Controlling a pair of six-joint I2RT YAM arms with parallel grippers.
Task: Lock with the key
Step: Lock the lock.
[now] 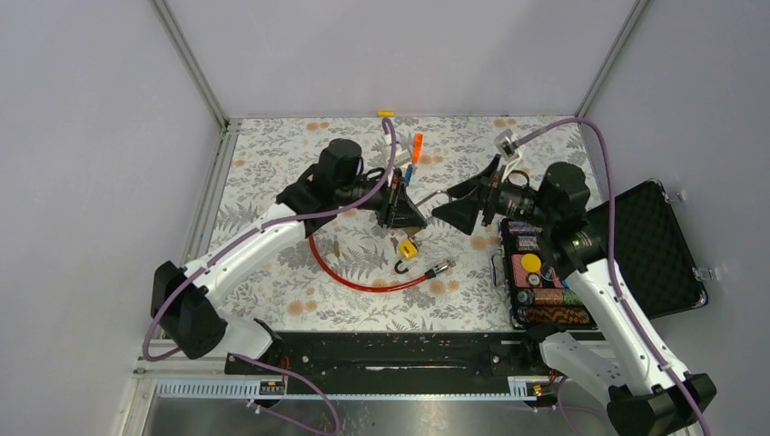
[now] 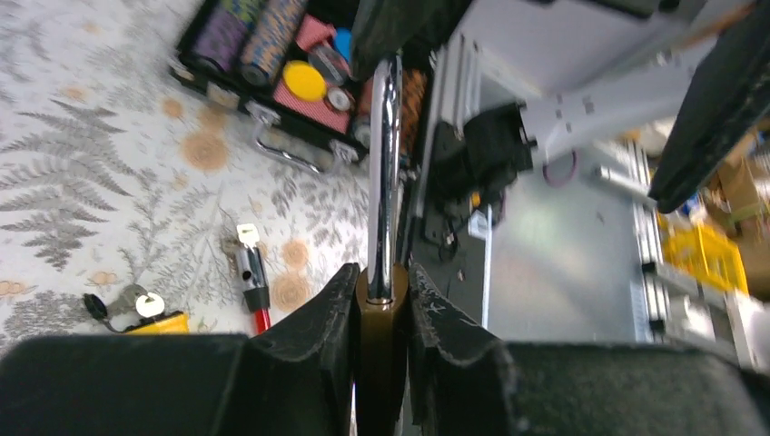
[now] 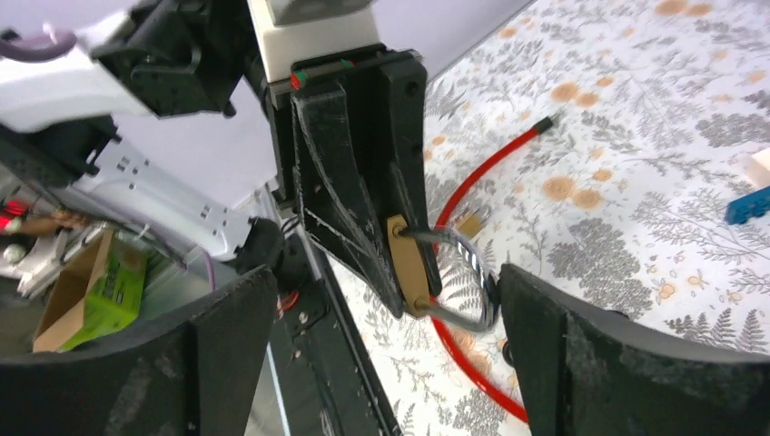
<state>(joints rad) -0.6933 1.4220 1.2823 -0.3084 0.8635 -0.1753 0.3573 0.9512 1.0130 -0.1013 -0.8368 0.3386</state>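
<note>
**Left gripper** [image 2: 381, 289]: you see its two black fingers [image 2: 318, 336] pressed against the flat sides of the brass padlock [image 2: 381, 363], which they hold clear of the table. The jaws stand only as far apart as the lock body is thick. The chrome shackle [image 2: 386, 154] rises straight out of the body, away from the fingers.

**Right gripper** [image 1: 457, 204]: it faces the left one over the middle of the floral table [image 1: 272, 154], jaws spread wide and holding nothing. From its wrist camera you find the padlock framed in the gap between its fingers [image 3: 227, 363], touching neither.

**On the table:** below the two grippers lie a yellow padlock [image 1: 409, 247] and a red cable lock [image 1: 354, 277]. Its metal head [image 2: 252, 272] carries a small key [image 2: 245, 236]; whether that key is fully seated you cannot tell.

**At your right:** an open black case [image 1: 636, 245] with poker chips [image 1: 545, 295] sits beside the right arm
</note>
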